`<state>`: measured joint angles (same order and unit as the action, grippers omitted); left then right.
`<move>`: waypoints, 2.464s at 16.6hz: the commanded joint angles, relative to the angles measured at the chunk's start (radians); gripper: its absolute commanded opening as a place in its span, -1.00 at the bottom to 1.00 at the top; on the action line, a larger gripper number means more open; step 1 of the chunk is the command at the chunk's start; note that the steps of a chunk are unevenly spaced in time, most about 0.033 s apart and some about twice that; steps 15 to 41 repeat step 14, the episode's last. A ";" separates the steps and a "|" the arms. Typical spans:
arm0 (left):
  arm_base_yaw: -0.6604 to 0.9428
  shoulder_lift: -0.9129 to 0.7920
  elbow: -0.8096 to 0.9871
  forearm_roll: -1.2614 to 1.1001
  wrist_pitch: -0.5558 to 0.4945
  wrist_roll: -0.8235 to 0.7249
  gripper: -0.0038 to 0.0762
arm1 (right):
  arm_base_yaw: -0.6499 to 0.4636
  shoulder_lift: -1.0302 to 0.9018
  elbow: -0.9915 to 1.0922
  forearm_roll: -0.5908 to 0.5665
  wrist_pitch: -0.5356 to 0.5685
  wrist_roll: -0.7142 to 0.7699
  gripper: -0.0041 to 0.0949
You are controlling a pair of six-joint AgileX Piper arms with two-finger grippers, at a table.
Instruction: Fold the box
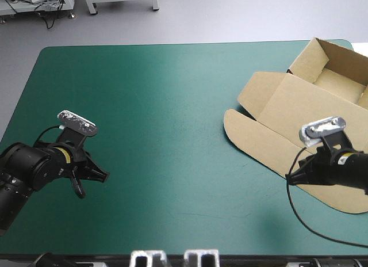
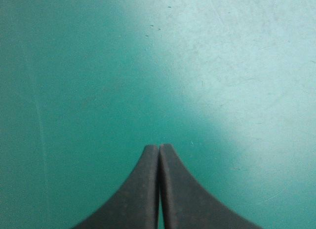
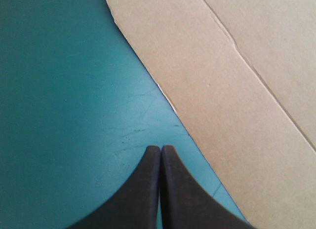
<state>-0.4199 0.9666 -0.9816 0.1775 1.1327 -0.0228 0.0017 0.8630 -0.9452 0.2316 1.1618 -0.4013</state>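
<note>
Jaws pressed together on both arms, right jaws just beside box (image 3: 237,91), left jaws over teal-green cover (image 2: 98,66).

The counter's cover (image 1: 144,106) is plain teal-green with no pattern. A paler sheen runs across its middle and the green deepens toward 9 o'clock. Seen close, it carries faint pale scratches and a few dark specks. The box (image 1: 287,114), at 3 o'clock on the counter, is plain brown board with no print. Its fold lines show as thin darker creases, and its cut edge reads as a lighter, near-white line against the cover. The inner faces of its raised walls, toward 2 o'clock, are the same brown, shaded duller. The left claw (image 2: 159,146), at 8 o'clock, and the right claw (image 3: 161,147), at 4 o'clock, are matte black with yellow and white marks at their bases.
</note>
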 commanded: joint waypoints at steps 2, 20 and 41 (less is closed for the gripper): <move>0.000 -0.027 -0.003 -0.020 -0.051 -0.011 -0.93 | 0.003 -0.100 0.057 -0.036 -0.054 -0.010 -0.96; 0.000 -0.037 0.026 -0.027 -0.030 -0.011 -0.93 | 0.003 -0.137 0.066 -0.041 -0.065 -0.010 -0.96; 0.000 -0.037 0.026 -0.027 -0.030 -0.011 -0.93 | 0.003 -0.137 0.066 -0.041 -0.065 -0.010 -0.96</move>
